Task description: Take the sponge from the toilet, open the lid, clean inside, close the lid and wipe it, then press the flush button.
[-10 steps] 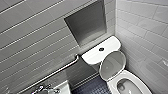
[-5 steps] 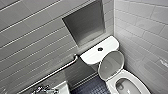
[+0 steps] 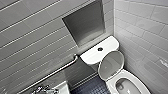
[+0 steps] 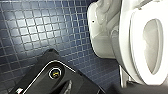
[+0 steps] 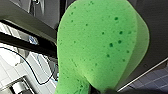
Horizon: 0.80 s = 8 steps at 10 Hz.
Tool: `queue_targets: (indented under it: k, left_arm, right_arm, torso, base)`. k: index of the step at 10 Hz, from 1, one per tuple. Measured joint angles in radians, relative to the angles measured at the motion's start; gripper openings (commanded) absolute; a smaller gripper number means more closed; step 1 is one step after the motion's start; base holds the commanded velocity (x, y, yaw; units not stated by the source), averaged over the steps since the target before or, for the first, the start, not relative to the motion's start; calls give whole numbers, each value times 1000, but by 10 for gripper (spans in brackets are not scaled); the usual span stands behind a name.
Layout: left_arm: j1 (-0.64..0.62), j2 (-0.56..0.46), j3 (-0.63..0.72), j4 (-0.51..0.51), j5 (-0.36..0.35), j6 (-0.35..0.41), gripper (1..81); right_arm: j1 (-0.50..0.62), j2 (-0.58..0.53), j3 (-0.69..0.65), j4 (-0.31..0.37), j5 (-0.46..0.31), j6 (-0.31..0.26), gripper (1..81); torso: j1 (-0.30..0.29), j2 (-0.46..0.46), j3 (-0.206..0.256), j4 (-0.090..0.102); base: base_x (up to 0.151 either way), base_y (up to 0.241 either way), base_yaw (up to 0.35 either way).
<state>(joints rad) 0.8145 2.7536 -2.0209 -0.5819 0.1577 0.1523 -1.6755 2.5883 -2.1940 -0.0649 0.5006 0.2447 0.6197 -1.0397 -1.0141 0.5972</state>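
Note:
The white toilet (image 3: 91,57) stands in the corner, its lid (image 3: 111,63) raised and leaning back toward the tank. The dark round flush button (image 3: 100,49) sits in the middle of the tank top. Below the lid the oval bowl (image 3: 125,86) lies uncovered. In the left wrist view the seat rim (image 4: 130,37) and the toilet's base (image 4: 102,37) show from the side, close by, above the floor. The bright green sponge (image 5: 100,42) looms large in the right wrist view, pinched at its narrow end by my right gripper (image 5: 96,90).
A metal grab bar (image 3: 50,75) runs along the tiled wall left of the tank, under a recessed niche (image 3: 85,25). The side wall (image 3: 145,32) stands tight against the toilet's right. Dark blue mosaic floor (image 4: 37,30) spreads beside the bowl. A white fixture (image 3: 62,88) sits at the lower edge.

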Motion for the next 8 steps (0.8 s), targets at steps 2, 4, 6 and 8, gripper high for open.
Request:
queue_targets:
  k: [2,4,6,8]
  left_arm:
    - [-61,9,-3,-55,-1,0,811]
    - [-101,4,-3,-100,0,0,811]
    - [-136,-17,-10,-139,-1,0,811]
    - [-191,-22,-17,-182,-7,0,811]
  right_arm:
    - [-4,0,-3,0,-1,0,10]
    - [-3,0,-4,0,0,0,10]
    - [-3,0,-4,-5,0,0,10]
    - [-3,0,-3,-7,0,1,10]
  torso:
    - [0,0,0,0]
    - [0,0,0,0]
    - [0,0,0,-21]
    - [0,0,0,-66]
  base:
    - [0,0,0]
    - [0,0,0]
    - [0,0,0]
    - [0,0,0]
